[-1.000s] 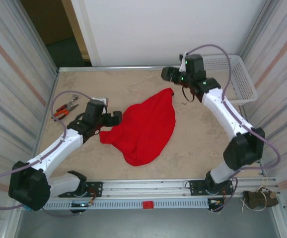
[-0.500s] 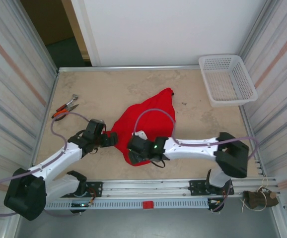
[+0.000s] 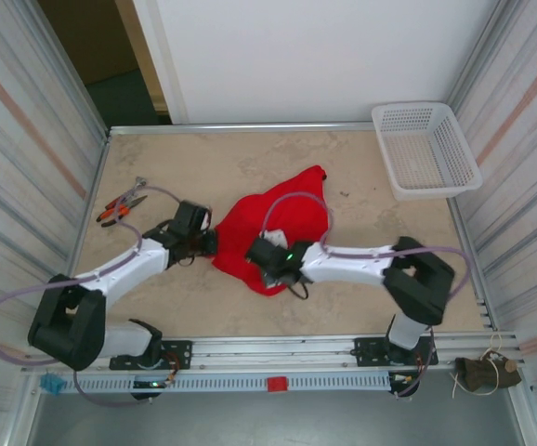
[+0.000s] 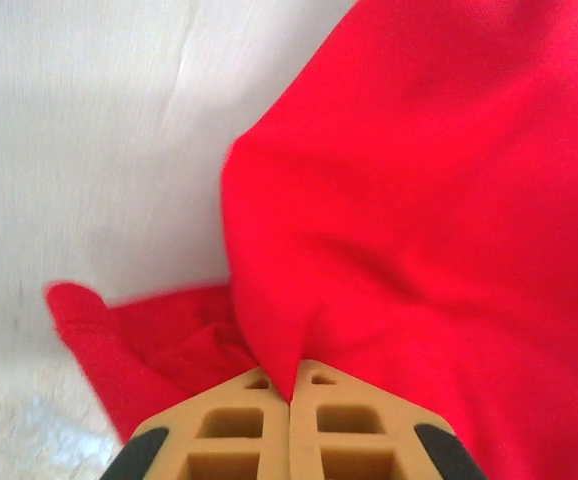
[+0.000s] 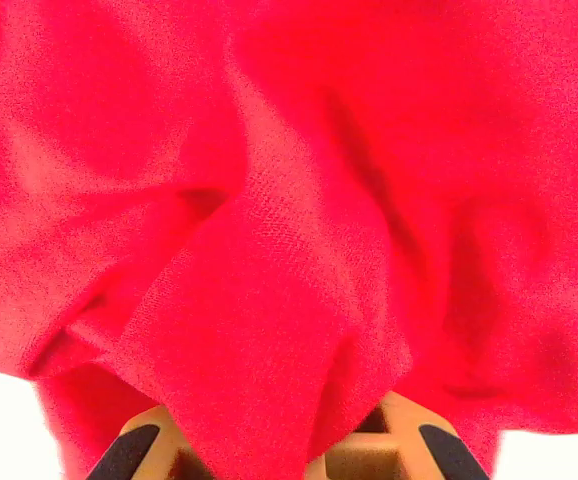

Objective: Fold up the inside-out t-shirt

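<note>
Jaws on both arms are clenched on red cloth. On the left gripper (image 4: 291,388) we see the two tan fingers pressed flat together, with a thin ridge of the inside-out t-shirt (image 4: 419,200) pinched in the seam between them. From above, this grip sits at the shirt's left edge. The right gripper (image 5: 269,445) has a thicker fold bunched between its fingers and spilling over them, so we read it as closed on the cloth too, at the near edge of the heap.

We judge that the two grips are set close together along the near side for a reason. From there the arms can draw apart and lift, spreading the garment before any fold is made. Folding cannot sensibly start while the shirt lies crumpled.

Beyond the grippers, the shirt sits in a loose mound around the middle of the table (image 3: 176,167), tapering to a point toward the far side. We find no tag or print on the faces that show, so we cannot tell which side is outward.

Off to the left, orange-handled pliers (image 3: 118,204) lie well apart from the cloth. In the far right corner a white basket (image 3: 426,149) stands, also well apart.
</note>
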### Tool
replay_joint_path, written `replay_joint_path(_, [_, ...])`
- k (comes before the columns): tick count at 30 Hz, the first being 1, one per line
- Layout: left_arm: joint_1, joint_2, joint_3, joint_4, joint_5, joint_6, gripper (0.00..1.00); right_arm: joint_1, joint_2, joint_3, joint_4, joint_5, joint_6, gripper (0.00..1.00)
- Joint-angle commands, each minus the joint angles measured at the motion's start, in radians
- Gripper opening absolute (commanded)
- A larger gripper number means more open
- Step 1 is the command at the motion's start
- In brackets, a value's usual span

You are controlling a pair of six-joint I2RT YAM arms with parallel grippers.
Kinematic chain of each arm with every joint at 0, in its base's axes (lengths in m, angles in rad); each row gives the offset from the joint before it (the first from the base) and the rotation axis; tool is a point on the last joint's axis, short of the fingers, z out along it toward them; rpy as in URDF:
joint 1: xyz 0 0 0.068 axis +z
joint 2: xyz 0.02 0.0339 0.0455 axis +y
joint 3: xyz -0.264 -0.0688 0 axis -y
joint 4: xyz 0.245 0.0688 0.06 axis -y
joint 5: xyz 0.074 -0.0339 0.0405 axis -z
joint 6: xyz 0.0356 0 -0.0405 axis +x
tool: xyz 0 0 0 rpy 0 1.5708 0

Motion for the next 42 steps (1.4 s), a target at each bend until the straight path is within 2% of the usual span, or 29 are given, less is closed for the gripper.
replay_joint_path(1, [0.03,-0.139,0.156,-0.096,0.085,-0.008,0.0,-0.159,-0.218,0.08,-0.069,-0.105,-0.18,0.0])
replay_joint_path(4, [0.048,-0.2,0.276,-0.16,0.159,-0.083,0.0,-0.291,-0.312,0.185,-0.135,-0.257,-0.252,0.0])
replay_joint_path(8, [0.048,-0.261,0.349,-0.176,0.236,-0.219,0.0,-0.375,-0.382,0.298,-0.198,-0.329,-0.298,0.0])
replay_joint_path(13, [0.026,-0.339,0.273,-0.063,0.281,-0.475,0.0,-0.476,-0.414,0.319,-0.2,-0.373,-0.314,0.0])
replay_joint_path(15, [0.002,-0.345,0.224,-0.008,0.258,-0.564,0.0,-0.553,-0.384,0.305,-0.164,-0.413,-0.314,0.05])
replay_joint_path(16, [-0.007,-0.342,0.204,0.024,0.247,-0.589,0.0,-0.591,-0.358,0.301,-0.147,-0.428,-0.313,0.09])
replay_joint_path(18, [-0.022,-0.309,0.185,0.052,0.207,-0.61,0.0,-0.664,-0.287,0.302,-0.122,-0.434,-0.303,0.54])
replay_joint_path(19, [-0.022,-0.282,0.183,0.056,0.194,-0.613,0.0,-0.686,-0.249,0.303,-0.121,-0.415,-0.301,0.66])
replay_joint_path(20, [-0.022,-0.253,0.18,0.066,0.184,-0.613,0.0,-0.695,-0.224,0.3,-0.123,-0.396,-0.295,0.69])
replay_joint_path(22, [-0.023,-0.201,0.177,0.076,0.158,-0.61,0.0,-0.697,-0.21,0.26,-0.104,-0.402,-0.28,0.7])
replay_joint_path(26, [-0.022,-0.11,0.166,0.088,0.107,-0.576,0.0,-0.665,-0.289,0.067,-0.023,-0.407,-0.197,0.71])
replay_joint_path(32, [-0.009,-0.051,0.129,0.09,0.07,-0.5,0.0,-0.521,-0.387,-0.19,0.029,-0.317,-0.116,0.69])
replay_joint_path(39, [0.022,-0.036,0.097,0.094,0.043,-0.387,0.0,-0.483,-0.34,-0.343,0.145,-0.318,-0.049,0.7])
replay_joint_path(41, [0.028,-0.026,0.091,0.096,0.043,-0.336,0.05,-0.481,-0.3,-0.345,0.177,-0.328,-0.048,0.71])
replay_joint_path(42, [0.031,-0.021,0.084,0.096,0.042,-0.311,0.13,-0.481,-0.278,-0.343,0.192,-0.33,-0.052,0.71])
